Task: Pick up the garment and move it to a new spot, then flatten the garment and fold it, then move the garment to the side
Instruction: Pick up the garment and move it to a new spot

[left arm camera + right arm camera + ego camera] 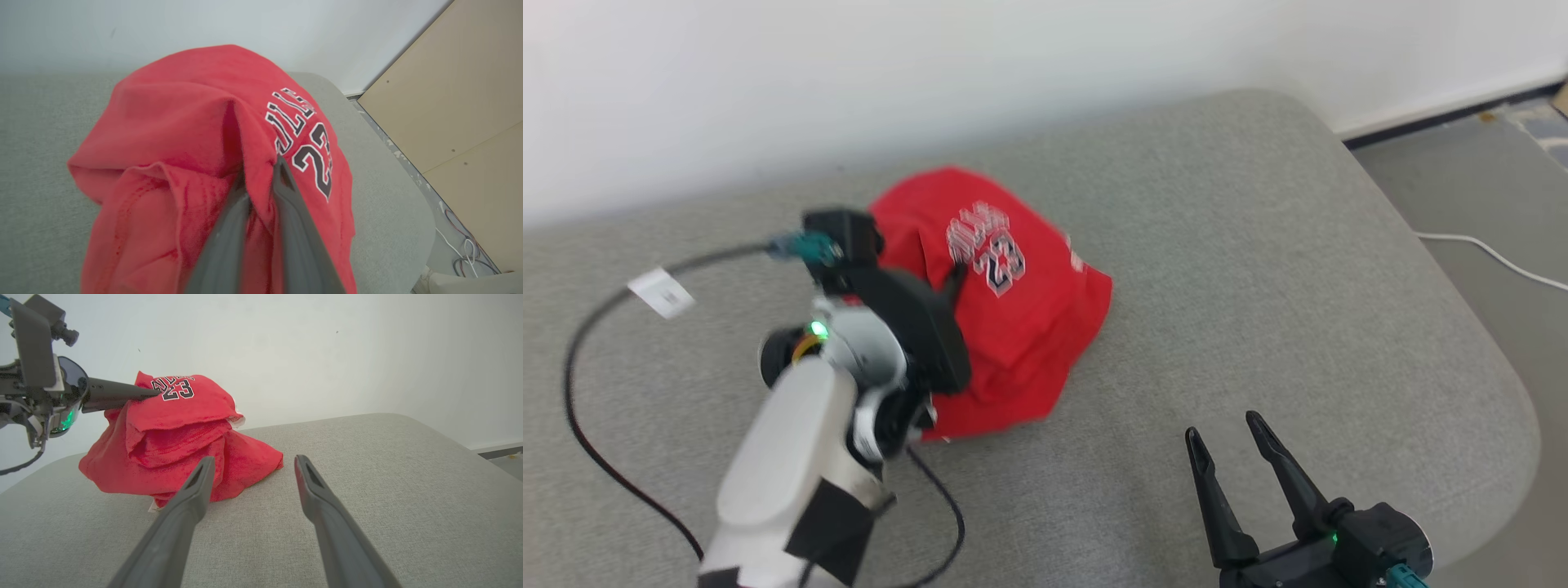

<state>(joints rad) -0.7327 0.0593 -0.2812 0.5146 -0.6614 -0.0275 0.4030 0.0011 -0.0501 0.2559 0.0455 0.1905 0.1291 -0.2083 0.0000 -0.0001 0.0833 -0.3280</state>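
The garment is a red jersey with "23" in black and white, bunched in a heap on the grey cushion. My left gripper is shut on a fold of the garment near the number and holds that part raised. In the left wrist view its fingers pinch the red cloth between them. In the right wrist view the left gripper reaches the garment from the left. My right gripper stands open near the cushion's front right, apart from the garment, its fingers empty.
The grey cushion has a rounded right edge, with floor and a white cable beyond it. A white wall runs behind. A black cable with a white tag loops over the cushion's left side. A beige panel stands at the far right.
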